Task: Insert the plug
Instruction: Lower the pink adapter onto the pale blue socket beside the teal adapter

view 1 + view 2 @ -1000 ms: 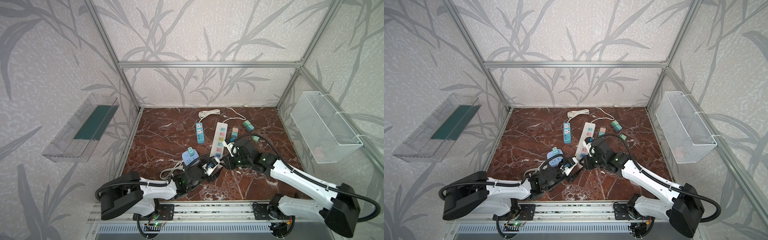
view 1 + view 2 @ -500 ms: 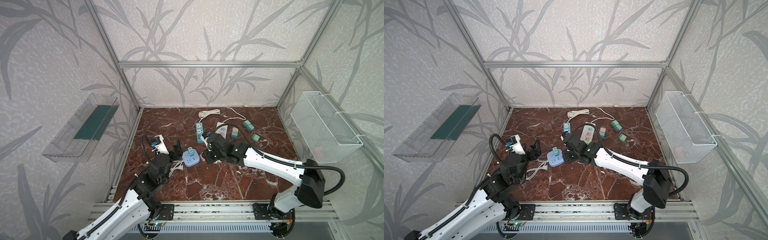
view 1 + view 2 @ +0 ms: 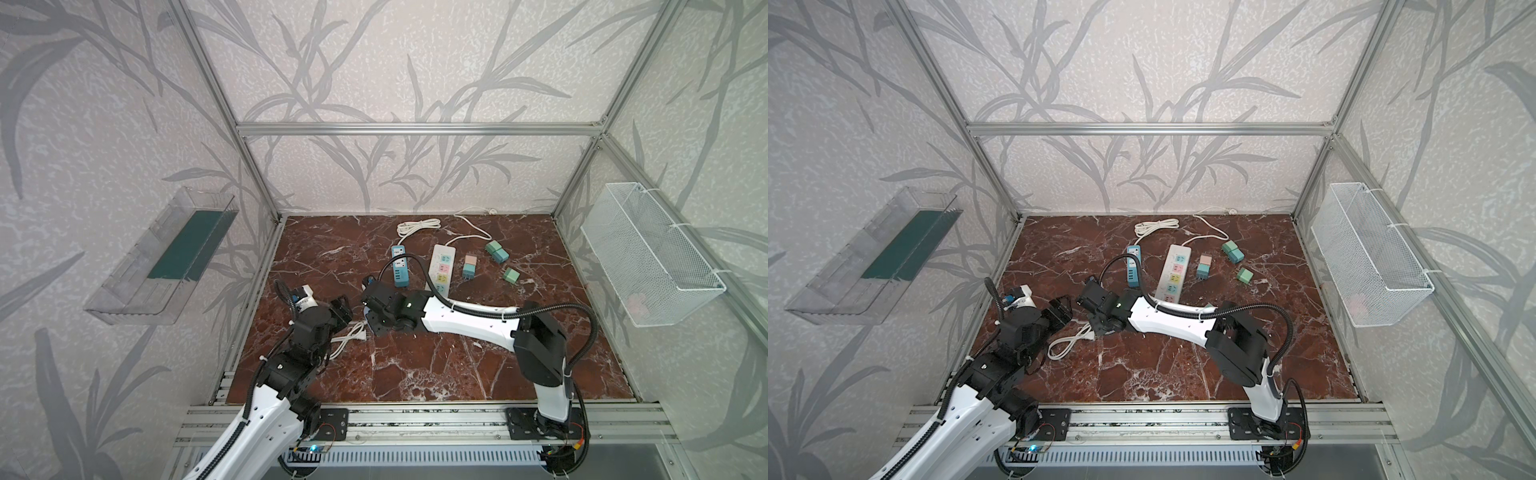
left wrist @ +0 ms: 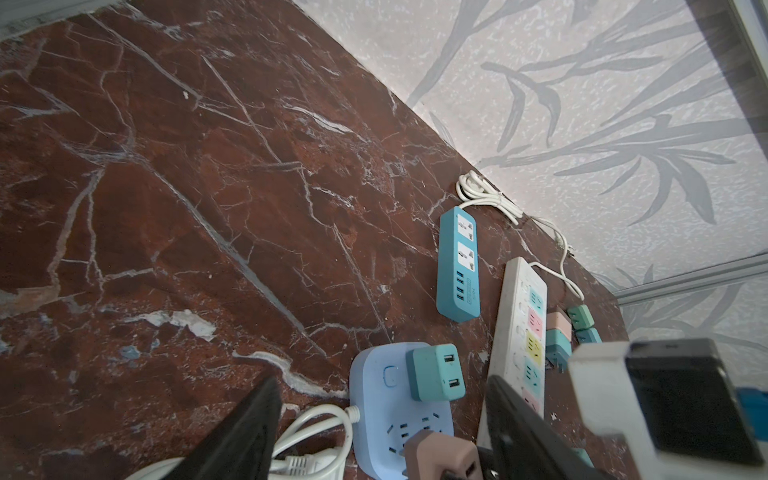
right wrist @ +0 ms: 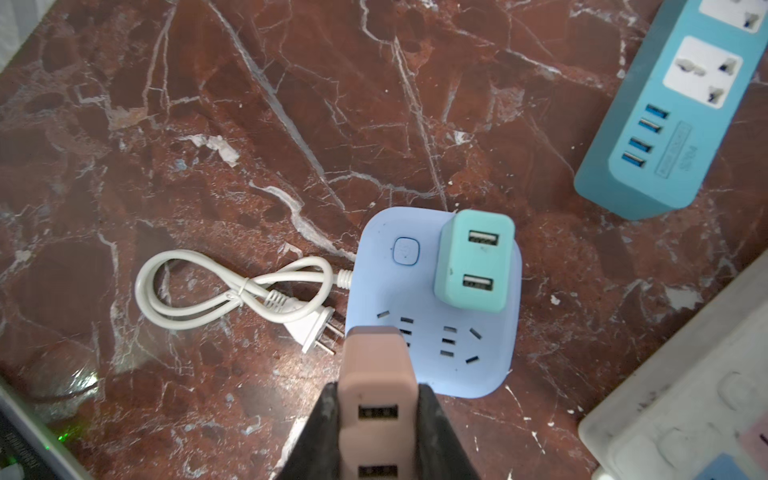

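Power strips (image 4: 457, 266) number three; held pink plug (image 5: 376, 374), one.

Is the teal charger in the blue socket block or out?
In: the teal charger stands upright, its base flush on the blue socket block.

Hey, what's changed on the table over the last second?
The right gripper, shut on the pink USB charger, swung left from beside the white power strip to the pale blue socket block. The left gripper, open, pulled back to the left. The teal charger, blue power strip and loose adapters stayed put.
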Controlling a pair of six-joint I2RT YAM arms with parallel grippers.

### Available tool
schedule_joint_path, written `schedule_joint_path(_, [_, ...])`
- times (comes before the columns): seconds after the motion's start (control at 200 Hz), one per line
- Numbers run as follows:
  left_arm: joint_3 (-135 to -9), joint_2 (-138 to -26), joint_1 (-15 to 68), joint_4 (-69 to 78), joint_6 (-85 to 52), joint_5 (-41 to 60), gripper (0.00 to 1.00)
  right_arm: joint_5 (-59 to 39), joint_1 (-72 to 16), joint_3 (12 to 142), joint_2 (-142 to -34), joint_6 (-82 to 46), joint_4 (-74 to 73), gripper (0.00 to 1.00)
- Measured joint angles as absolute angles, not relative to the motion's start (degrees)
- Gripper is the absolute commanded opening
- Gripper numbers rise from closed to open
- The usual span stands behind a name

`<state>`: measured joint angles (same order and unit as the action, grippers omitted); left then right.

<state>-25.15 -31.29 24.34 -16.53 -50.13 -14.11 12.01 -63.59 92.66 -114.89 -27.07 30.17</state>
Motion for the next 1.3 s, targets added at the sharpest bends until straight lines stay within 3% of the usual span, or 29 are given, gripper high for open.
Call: schedule_joint_path(1.3, [-23.5, -26.4, 24.1, -14.8, -50.6, -11.8, 0.77, 14.0, -62.5, 96.9, -118.1, -29.0, 35.1, 0.0])
